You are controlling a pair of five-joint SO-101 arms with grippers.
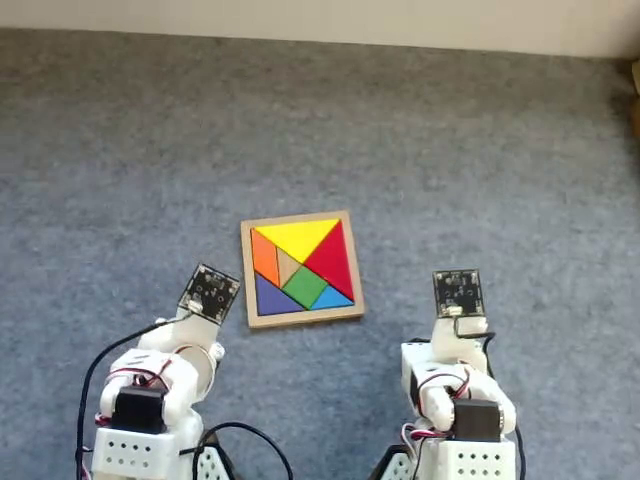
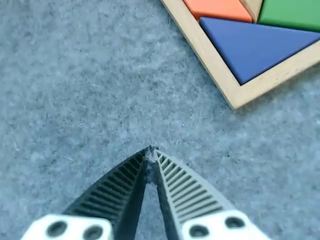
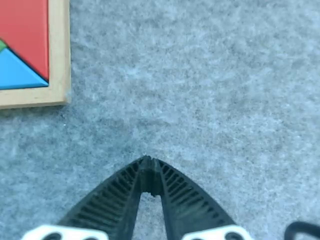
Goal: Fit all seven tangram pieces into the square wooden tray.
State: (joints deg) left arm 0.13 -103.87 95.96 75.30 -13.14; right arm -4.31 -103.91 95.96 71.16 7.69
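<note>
The square wooden tray (image 1: pixel 246 275) lies on the grey carpet in the middle, holding yellow (image 1: pixel 295 236), red (image 1: pixel 333 262), orange (image 1: pixel 264 261), tan (image 1: pixel 288 267), green (image 1: pixel 305 286), dark blue (image 1: pixel 272 297) and light blue (image 1: pixel 331 297) pieces flush inside it. My left gripper (image 2: pixel 151 150) is shut and holds nothing, hovering over the carpet short of the tray's corner (image 2: pixel 235 97) with the dark blue piece (image 2: pixel 255 45). My right gripper (image 3: pixel 148 160) is also shut on nothing, to the side of the tray's other near corner (image 3: pixel 59 95). Both arms sit folded at the near edge, left arm (image 1: pixel 165 375) and right arm (image 1: pixel 455 385).
Grey carpet (image 1: pixel 450 160) spreads open on all sides of the tray. A pale strip of floor (image 1: pixel 330 20) runs along the far edge. Cables (image 1: pixel 240 440) loop between the two arm bases.
</note>
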